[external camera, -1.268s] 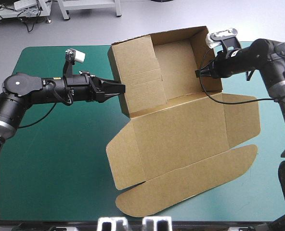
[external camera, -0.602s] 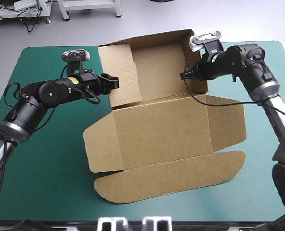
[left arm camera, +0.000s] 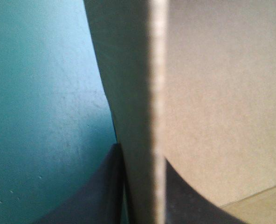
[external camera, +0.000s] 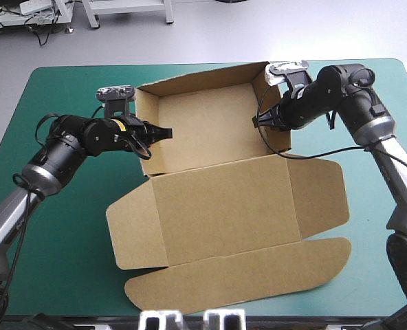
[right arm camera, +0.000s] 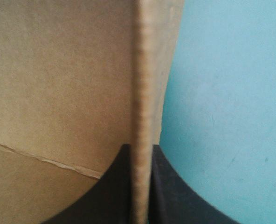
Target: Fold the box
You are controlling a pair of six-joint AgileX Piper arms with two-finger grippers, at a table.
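The brown box (external camera: 224, 199) lies in the middle of the frame on the teal-green cover (external camera: 66, 227). Its long axis runs from the upper centre down toward the lower centre. The open tray, with its walls raised, sits at the upper end facing up. The lid spreads flat below the tray and ends in a rounded flap near the lower edge of the frame.

At centre left, the left gripper (external camera: 161, 132) reaches in slanting down from the left and pinches the tray's left side wall. In the left wrist view, the wall's edge stands straight up between the black fingers (left arm camera: 100, 191). They are nearly together, one on the outer face and one on the inner.

At upper right, the right gripper (external camera: 258, 121) comes in from the right and clamps the tray's right side wall. In the right wrist view its fingers (right arm camera: 170, 186) are drawn in tight on either side of the board's edge.

The cover shows bare on both sides of the box. A grey floor (external camera: 258, 27) lies beyond the table's far edge.
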